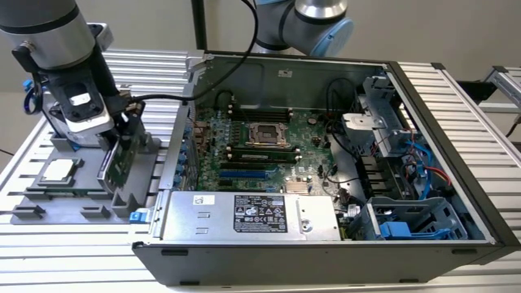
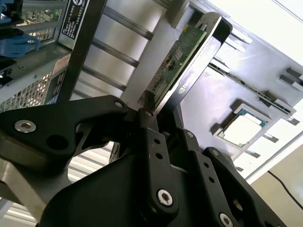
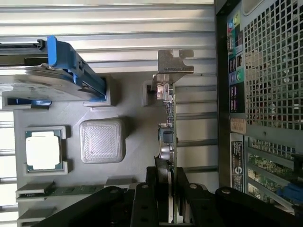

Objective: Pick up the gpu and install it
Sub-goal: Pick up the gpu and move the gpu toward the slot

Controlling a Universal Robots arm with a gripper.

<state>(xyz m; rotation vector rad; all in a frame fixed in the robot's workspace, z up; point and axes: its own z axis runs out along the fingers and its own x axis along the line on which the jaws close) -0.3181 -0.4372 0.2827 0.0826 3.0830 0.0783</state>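
1. Grey fixture tray (image 1: 49,204) occupies the exterior view's left; we find a square CPU chip (image 1: 61,171) lying flat in one of its pockets.
2. Just right of the chip, the gpu (image 1: 119,163) hangs on edge above the tray, green board face showing.
3. We see the gripper (image 1: 114,141) at the card's upper edge. In the first wrist view its fingers (image 3: 158,185) are clamped narrow on the card's two faces.
4. Further right lies the open computer case (image 1: 440,110), with its motherboard (image 1: 269,143) exposed and its power supply (image 1: 244,213) along the near side.
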